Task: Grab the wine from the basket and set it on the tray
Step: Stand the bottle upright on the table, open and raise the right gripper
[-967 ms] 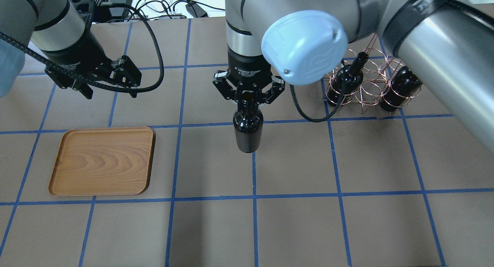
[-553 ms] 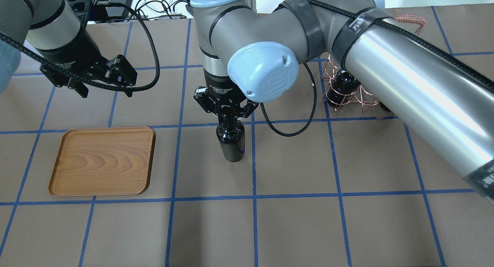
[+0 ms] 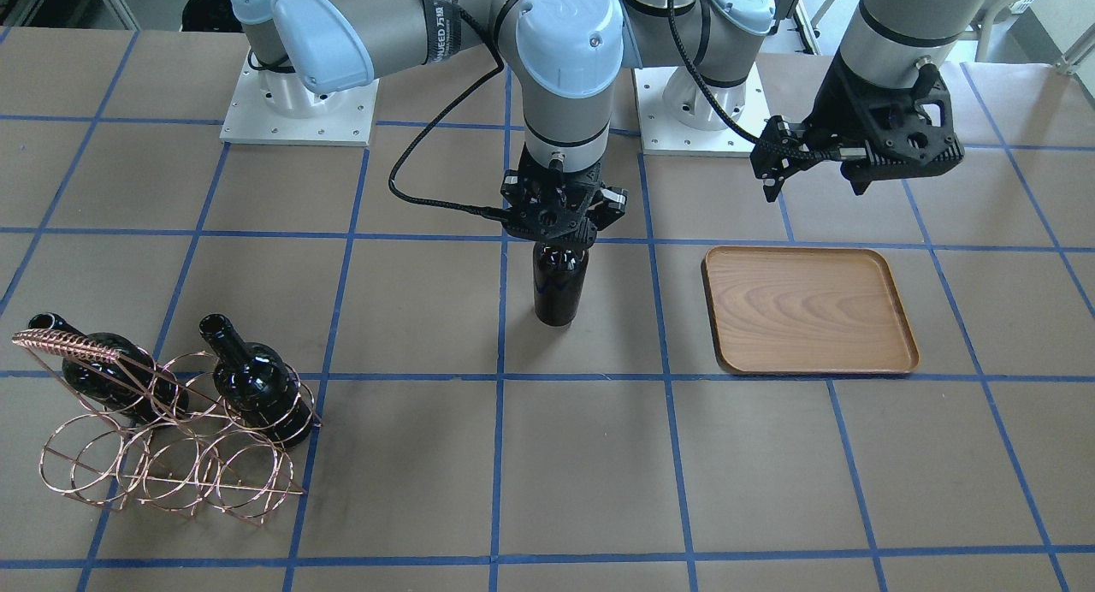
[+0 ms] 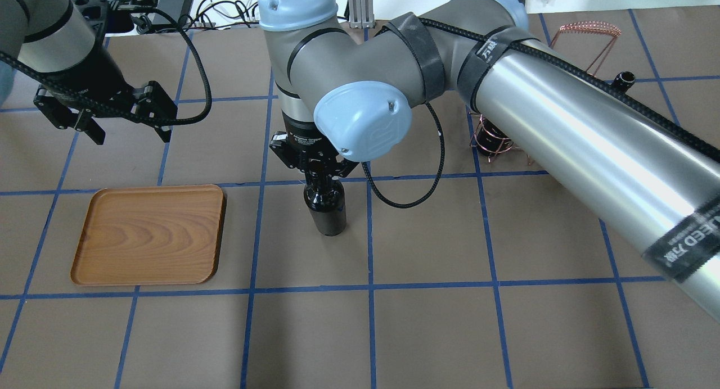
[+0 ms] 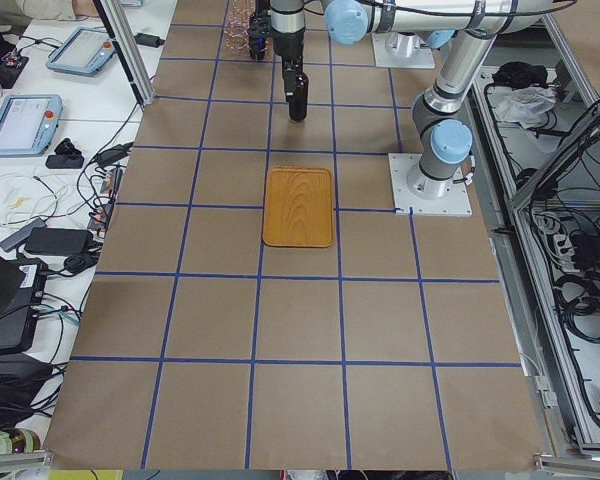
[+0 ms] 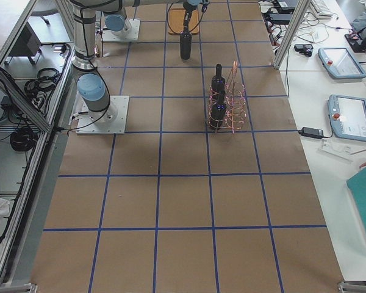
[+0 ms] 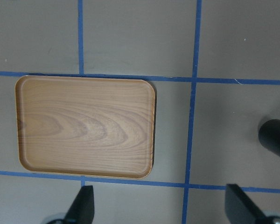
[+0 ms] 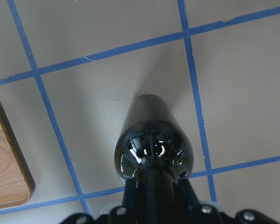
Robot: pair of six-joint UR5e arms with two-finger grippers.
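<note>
My right gripper [image 4: 321,173] is shut on the neck of a near-black wine bottle [image 4: 326,213] and holds it upright over the table's middle, to the right of the tray in the overhead view. The bottle also shows in the front view [image 3: 559,293] and the right wrist view [image 8: 154,149]. I cannot tell whether its base touches the table. The wooden tray [image 4: 149,234] lies bare. My left gripper [image 4: 130,131] is open and empty, hovering beyond the tray's far edge, and its wrist view looks down on the tray [image 7: 84,126]. The copper wire basket [image 3: 171,468] holds two more bottles [image 3: 257,387].
The basket stands at the far right of the overhead view, mostly hidden behind my right arm [image 4: 562,113]. Blue tape lines grid the brown table. Cables and devices lie beyond the table's far edge [image 4: 169,1].
My right gripper has carried the bottle to the left, towards the tray, away from the basket. My left gripper has drifted a little to the left, still open.
</note>
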